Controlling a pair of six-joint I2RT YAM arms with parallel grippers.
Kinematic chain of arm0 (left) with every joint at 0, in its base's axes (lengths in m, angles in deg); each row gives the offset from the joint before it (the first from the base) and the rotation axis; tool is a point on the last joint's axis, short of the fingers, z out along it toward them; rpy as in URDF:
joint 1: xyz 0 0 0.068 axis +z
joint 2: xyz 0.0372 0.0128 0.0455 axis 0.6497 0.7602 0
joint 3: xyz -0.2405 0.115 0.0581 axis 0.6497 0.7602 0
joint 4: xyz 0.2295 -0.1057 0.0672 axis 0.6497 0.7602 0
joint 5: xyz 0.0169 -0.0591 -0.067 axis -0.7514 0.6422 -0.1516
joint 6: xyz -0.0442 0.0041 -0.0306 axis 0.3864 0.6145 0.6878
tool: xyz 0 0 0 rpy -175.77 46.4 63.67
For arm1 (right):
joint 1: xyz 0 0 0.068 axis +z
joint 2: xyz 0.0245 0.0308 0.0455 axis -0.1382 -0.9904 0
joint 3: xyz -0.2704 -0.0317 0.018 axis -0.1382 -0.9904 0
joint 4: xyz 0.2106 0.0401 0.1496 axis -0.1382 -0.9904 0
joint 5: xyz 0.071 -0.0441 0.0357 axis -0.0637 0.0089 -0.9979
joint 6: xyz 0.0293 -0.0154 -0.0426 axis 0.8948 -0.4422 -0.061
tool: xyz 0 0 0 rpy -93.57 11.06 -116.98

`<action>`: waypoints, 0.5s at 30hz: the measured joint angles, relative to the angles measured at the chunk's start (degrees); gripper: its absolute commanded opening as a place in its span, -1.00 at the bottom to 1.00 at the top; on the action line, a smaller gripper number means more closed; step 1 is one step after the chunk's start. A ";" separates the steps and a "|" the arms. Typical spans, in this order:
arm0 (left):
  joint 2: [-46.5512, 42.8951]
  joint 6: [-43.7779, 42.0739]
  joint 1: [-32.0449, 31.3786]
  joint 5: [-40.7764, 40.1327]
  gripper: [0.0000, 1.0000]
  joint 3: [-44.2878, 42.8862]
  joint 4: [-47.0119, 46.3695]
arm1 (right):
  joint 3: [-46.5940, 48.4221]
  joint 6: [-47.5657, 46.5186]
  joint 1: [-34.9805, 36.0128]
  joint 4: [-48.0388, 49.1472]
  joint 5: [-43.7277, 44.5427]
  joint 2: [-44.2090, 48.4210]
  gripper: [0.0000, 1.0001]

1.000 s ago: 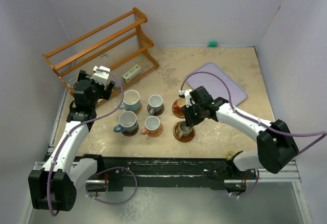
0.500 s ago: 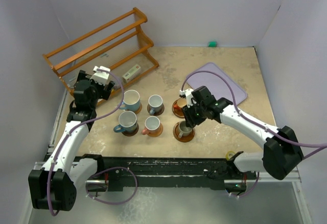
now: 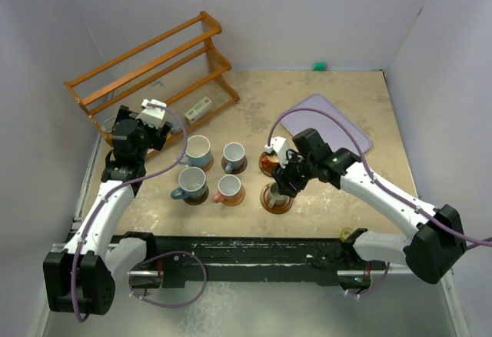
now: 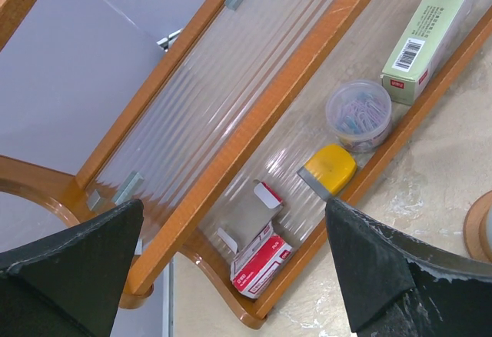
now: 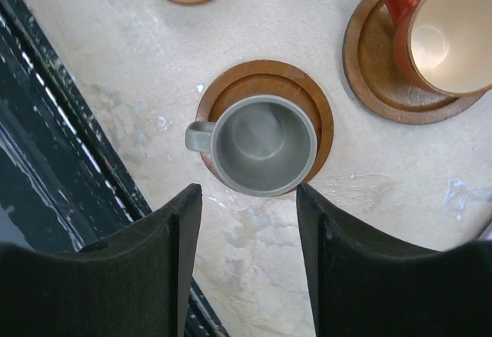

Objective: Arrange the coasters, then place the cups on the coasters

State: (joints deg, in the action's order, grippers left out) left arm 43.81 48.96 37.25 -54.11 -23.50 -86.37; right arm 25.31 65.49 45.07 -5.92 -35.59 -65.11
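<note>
**Grey cup set down, right hand not yet clear**

Nearest the arms, the grey cup (image 5: 264,145) stands on a dark brown coaster (image 5: 307,95), near its middle. The right hand (image 5: 247,195) hangs just above it, fingers spread to either side and pinching nothing. The likely risk is a finger catching the rim or the small handle as the hand pulls away. That could tip it off onto the worktop (image 5: 115,68). Just beyond, the orange cup (image 5: 442,33) sits on its own coaster, so a sideways swing of the hand might knock it. To the left, the pink cup (image 3: 227,188) and the three blue ones are on coasters too, out of reach of this move. Farthest back, the left hand (image 4: 231,221) is spread wide and empty, facing the wooden rack (image 4: 269,106).

Compared with a second ago, the right hand's fingers have parted wider and the arm has swung outward to the right. The grey cup has stayed put, and the left arm has not moved.
</note>
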 measured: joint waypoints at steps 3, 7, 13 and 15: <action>0.04 -0.33 0.00 -0.22 0.96 0.00 -0.13 | 0.57 -6.73 0.26 -1.95 -1.46 0.00 0.14; 0.13 -0.83 0.00 -0.52 0.96 0.00 -0.42 | 0.55 -13.92 1.31 -4.20 -1.97 -0.02 0.16; 0.48 -1.20 0.00 -0.61 0.96 0.00 -0.44 | -0.63 -19.17 3.67 -3.93 -1.75 -0.94 0.14; 0.52 -1.25 0.00 -0.59 0.97 0.00 -0.44 | -1.18 -20.11 4.44 -3.37 -1.62 -2.05 0.13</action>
State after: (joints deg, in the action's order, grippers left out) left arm 44.34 47.71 37.25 -54.70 -23.50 -86.80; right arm 24.13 45.38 49.51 -9.28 -37.21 -67.17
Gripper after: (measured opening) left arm 0.985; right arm 0.572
